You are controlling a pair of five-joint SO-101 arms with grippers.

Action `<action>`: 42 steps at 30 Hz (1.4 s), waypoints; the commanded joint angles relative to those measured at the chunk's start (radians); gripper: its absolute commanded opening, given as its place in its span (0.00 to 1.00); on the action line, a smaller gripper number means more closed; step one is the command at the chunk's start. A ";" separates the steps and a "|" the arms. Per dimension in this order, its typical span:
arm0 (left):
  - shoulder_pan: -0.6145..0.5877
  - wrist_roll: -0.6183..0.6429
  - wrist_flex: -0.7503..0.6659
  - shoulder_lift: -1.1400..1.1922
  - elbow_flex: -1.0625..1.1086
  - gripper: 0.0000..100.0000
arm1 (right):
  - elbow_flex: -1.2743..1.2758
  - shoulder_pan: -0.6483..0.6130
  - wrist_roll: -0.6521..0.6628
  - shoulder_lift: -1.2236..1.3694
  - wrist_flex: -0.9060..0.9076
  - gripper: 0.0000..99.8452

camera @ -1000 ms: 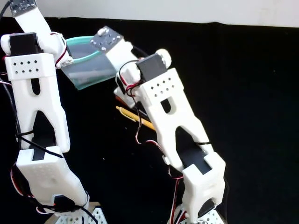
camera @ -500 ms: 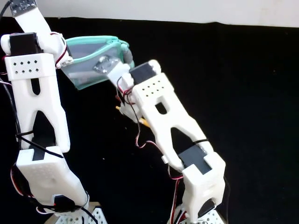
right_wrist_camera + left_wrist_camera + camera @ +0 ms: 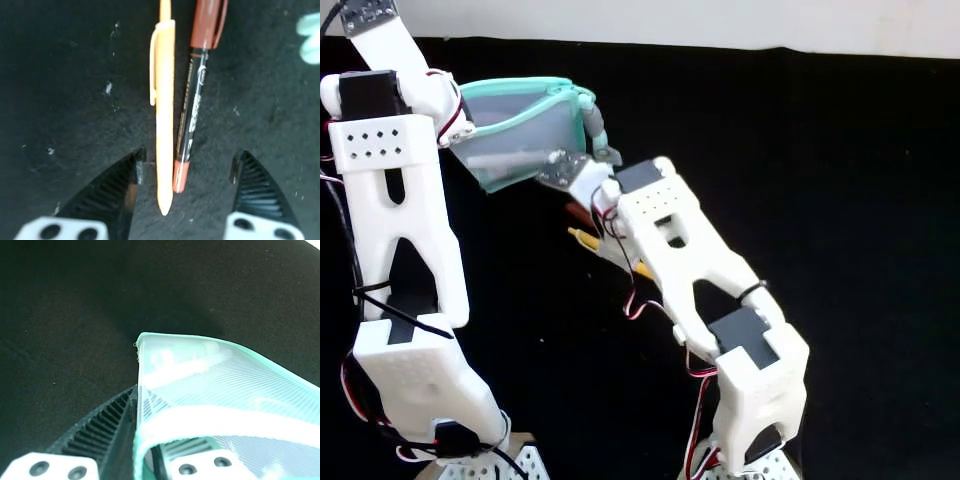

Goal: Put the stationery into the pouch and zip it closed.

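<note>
My left gripper (image 3: 145, 442) is shut on a corner of the translucent teal pouch (image 3: 215, 390), holding it off the black table. In the high view the pouch (image 3: 520, 125) hangs at the back left with its mouth gaping, and a pale long shape shows through its wall. A yellow pen (image 3: 164, 110) and a brown-red pen (image 3: 197, 90) lie side by side on the table. My right gripper (image 3: 187, 175) is open just above them, one finger on either side of their tips. From above, the yellow pen (image 3: 582, 237) pokes out beside the right arm (image 3: 660, 215).
The table is covered in black cloth (image 3: 840, 200), with free room to the right. A pale wall edge (image 3: 720, 25) runs along the back. Both arm bases stand at the near edge.
The right arm's wrist has swung away from over the pouch and come down over the two pens. The left arm has kept still with the pouch.
</note>
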 commanded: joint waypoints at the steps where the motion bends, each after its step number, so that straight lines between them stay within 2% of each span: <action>1: -0.015 -0.003 -0.017 0.074 0.005 0.01 | 0.053 0.013 0.068 -0.059 -0.099 0.27; 12: -0.015 -0.003 -0.011 0.073 0.005 0.01 | 0.239 0.019 0.100 -0.053 -0.366 0.27; 17: -0.013 -0.003 -0.011 0.073 0.005 0.01 | 0.243 0.042 0.098 0.053 -0.435 0.27; 27: -0.013 -0.003 -0.009 0.074 0.005 0.01 | 0.108 0.093 0.098 0.236 -0.406 0.26; 30: -0.012 -0.003 -0.009 0.077 0.005 0.01 | 0.105 0.093 0.100 0.240 -0.372 0.19; 35: -0.010 -0.003 -0.009 0.079 0.005 0.01 | 0.105 0.096 0.100 0.240 -0.308 0.01; 42: -0.010 -0.003 -0.009 0.079 0.005 0.01 | 0.107 0.107 0.092 0.237 -0.226 0.01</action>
